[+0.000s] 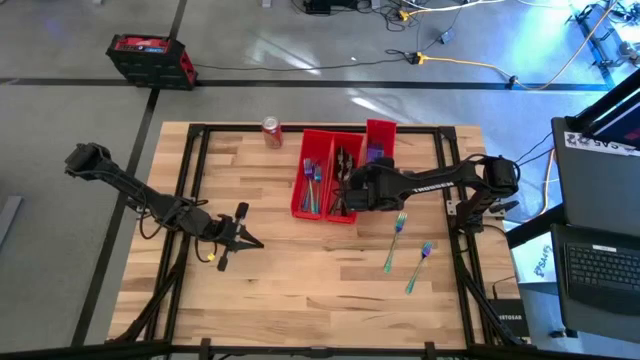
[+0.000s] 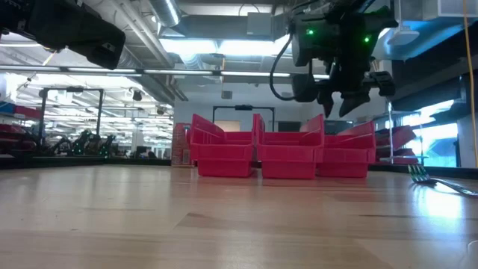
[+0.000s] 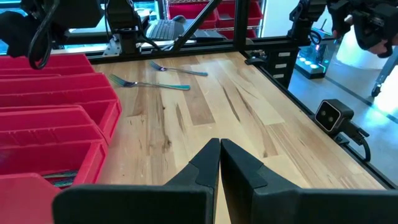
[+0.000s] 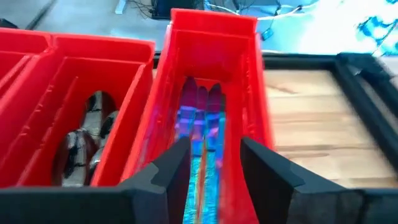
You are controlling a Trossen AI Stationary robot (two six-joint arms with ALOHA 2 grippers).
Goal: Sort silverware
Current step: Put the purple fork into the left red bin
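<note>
Right pincer released, fingers apart, poised above the red bin nearest the right arm, iridescent blue-purple knives lying inside beneath the gap. Alongside, middle bin with dark spoons; in the high view, far bin holding teal forks. Out on the bare bench, two more forks lying near each other, just beside the right arm. Red soda can at the bench's back edge. Left pincer clenched, empty, well apart over the left side.

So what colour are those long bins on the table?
The bins are bright red, clearest in the right wrist view.
</note>
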